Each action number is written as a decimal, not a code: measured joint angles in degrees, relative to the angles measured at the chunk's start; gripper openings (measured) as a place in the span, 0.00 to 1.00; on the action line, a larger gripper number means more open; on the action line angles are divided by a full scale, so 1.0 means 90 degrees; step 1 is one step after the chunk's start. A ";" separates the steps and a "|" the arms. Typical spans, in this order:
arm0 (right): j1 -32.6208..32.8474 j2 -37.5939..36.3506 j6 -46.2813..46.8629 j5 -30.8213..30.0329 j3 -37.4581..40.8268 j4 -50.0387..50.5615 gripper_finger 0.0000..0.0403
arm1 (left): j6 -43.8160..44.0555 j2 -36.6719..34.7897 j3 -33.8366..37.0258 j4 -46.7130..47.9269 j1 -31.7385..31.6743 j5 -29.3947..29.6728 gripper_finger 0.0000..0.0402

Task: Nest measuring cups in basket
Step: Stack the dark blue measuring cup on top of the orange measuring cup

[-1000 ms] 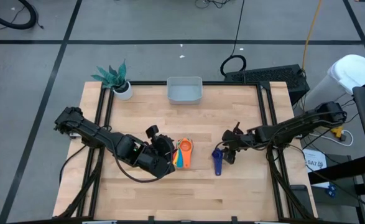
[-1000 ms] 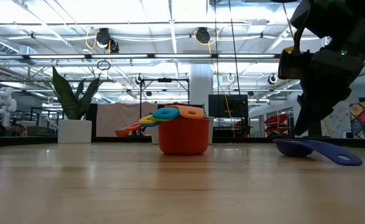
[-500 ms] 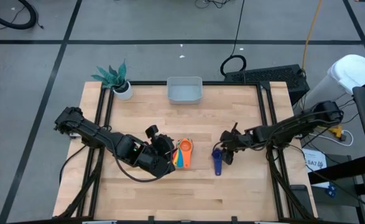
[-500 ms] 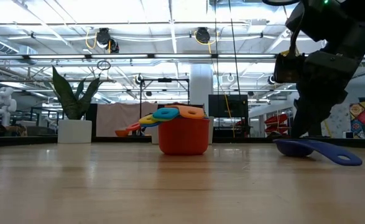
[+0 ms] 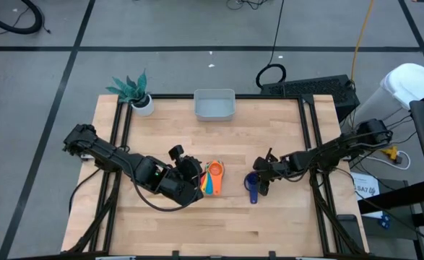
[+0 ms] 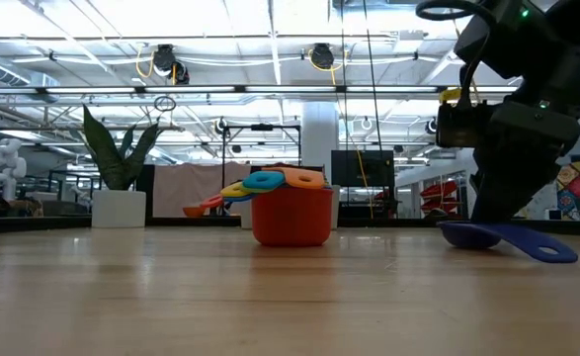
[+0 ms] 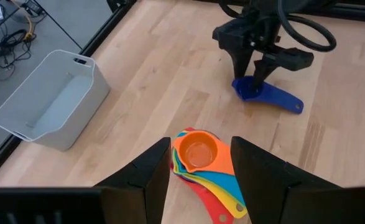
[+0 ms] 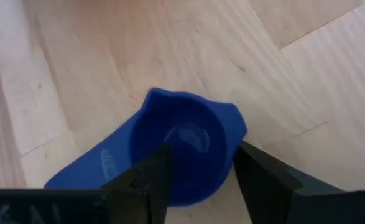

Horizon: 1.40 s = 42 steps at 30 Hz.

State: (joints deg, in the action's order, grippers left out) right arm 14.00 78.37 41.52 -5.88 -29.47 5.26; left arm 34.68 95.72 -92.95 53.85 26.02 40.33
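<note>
A stack of nested measuring cups, orange innermost and red outermost, stands on its base at mid-table, handles fanned out. My left gripper hovers open above it, a finger on either side, touching nothing. To the stack's right, the dark blue cup rests on its bowl, its handle toward the near edge. My right gripper is down at its bowl, open. The pale basket sits at the far edge. My right gripper comes slanting down from the table's right at the dark blue cup's bowl. One finger shows over the bowl's hollow and the other outside its rim. I cannot tell whether either touches the cup, which lies on the table.
A white pot with a teal plant stands at the far left corner. Bare wooden table lies between the cups and the basket. Black rails run along the table's left and right sides.
My right gripper has come down and a little toward the table's left, onto the dark blue cup's bowl. The cup and the stack have stayed in place.
</note>
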 joint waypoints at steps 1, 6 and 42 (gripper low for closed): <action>-0.0001 0.0021 -0.0016 -0.0010 -0.0001 0.0002 0.35 | 0.0000 0.0000 0.0000 0.0002 0.0001 -0.0001 0.43; -0.0005 0.0008 -0.0331 0.0003 -0.0002 -0.0062 0.06 | 0.0014 0.0000 0.0000 0.0004 0.0007 -0.0001 0.43; -0.0903 0.1393 -0.1670 -0.0142 -0.2532 -0.1146 0.00 | 0.1091 0.0004 0.0452 0.0974 0.0126 0.0029 0.43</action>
State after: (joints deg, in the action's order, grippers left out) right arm 5.88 90.91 26.49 -7.16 -52.27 -5.06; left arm 44.50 95.76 -88.88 62.62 27.16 40.59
